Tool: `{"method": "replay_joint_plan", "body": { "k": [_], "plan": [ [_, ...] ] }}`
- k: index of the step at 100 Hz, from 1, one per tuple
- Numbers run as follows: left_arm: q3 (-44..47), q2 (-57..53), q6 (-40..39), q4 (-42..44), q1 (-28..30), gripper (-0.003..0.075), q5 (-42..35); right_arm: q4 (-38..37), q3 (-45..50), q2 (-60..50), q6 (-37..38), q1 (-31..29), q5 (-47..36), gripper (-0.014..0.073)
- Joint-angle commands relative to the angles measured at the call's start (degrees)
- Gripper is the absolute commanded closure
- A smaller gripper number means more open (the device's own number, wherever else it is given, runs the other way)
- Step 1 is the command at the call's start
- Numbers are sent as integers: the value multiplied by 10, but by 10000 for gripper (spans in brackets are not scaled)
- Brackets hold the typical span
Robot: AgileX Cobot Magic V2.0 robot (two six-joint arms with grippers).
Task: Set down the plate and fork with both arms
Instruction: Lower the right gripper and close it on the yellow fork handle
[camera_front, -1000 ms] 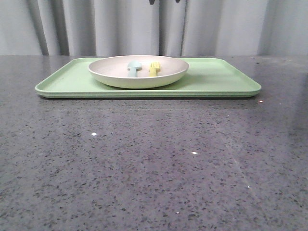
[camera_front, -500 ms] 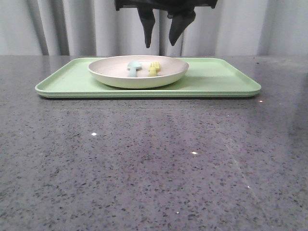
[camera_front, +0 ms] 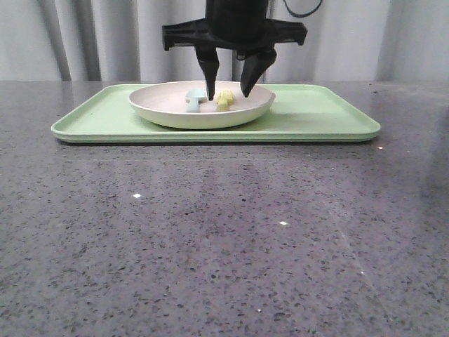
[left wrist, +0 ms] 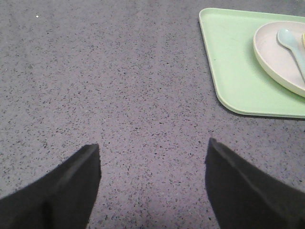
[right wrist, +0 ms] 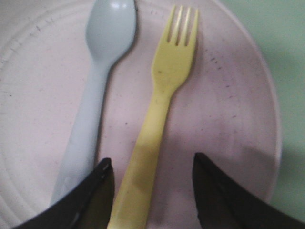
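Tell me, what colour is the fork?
Bright yellow; the fork shows best in the right wrist view.

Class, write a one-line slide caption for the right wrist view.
Open right gripper straddles the yellow fork beside a spoon.

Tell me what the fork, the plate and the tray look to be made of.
The fork: likely plastic, an even matte yellow with thick, blunt tines. The plate: cream with fine dark flecks and a dull surface, perhaps melamine or a fibre composite; I cannot tell which. The tray: uniform pale green with a rounded moulded rim, probably plastic too.
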Motion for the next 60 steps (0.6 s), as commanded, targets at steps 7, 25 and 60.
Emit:
{"method": "replay_joint_plan", "body": {
  "k": [7,25,60],
  "plan": [
    [-15,0,-5,-4,2,258,-43,-2,-20,-27,0,0,-17,209],
    [-15,0,-5,-4,2,258,-43,-2,-20,-23,0,0,-18,209],
    [-15,0,-5,-4,2,258,-44,3,-20,-17,0,0,-18,209]
  ]
}}
